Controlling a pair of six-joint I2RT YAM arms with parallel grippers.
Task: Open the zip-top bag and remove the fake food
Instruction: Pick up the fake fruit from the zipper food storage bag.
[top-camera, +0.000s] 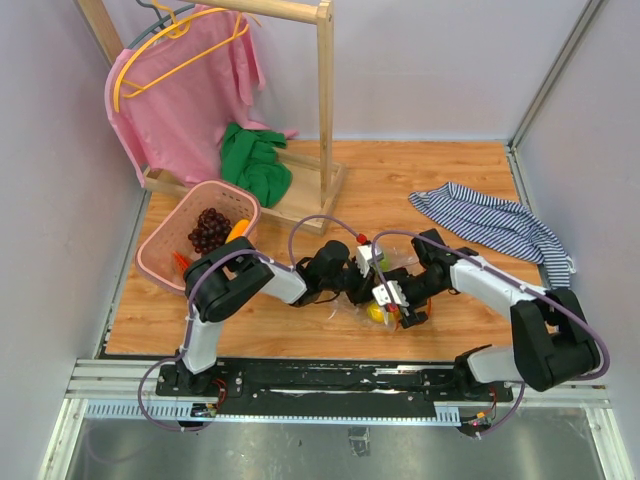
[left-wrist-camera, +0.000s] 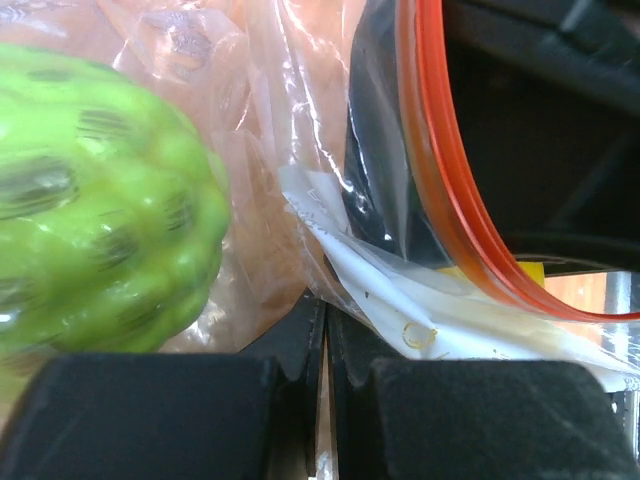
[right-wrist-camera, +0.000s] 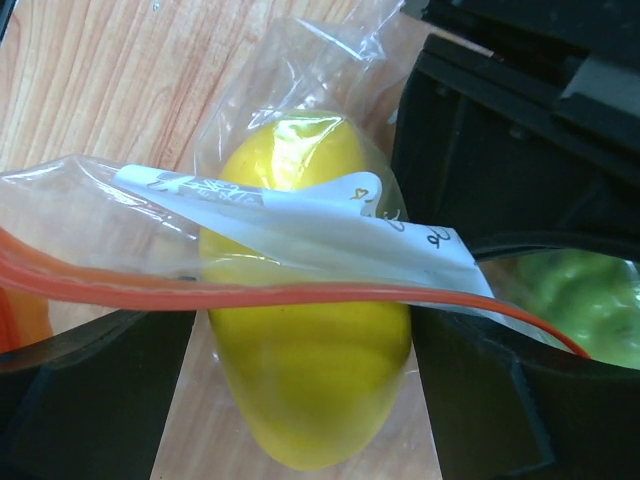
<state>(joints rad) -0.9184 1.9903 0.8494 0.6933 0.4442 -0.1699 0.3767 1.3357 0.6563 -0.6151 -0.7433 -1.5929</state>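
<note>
Left hand (left-wrist-camera: 325, 345) clamped on the zip-top bag (left-wrist-camera: 290, 120), right hand (right-wrist-camera: 300, 340) spread astride a half-hidden yellow fruit (right-wrist-camera: 310, 410)

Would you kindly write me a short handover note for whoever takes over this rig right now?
Left gripper: shut on the zip-top bag, pinching film by its label.
Right gripper: open, fingers either side of the yellow fruit.
Done: grape bunch lies in the pink basket.
To do: yellow fruit and green ball sit in the bag; take them out.
</note>
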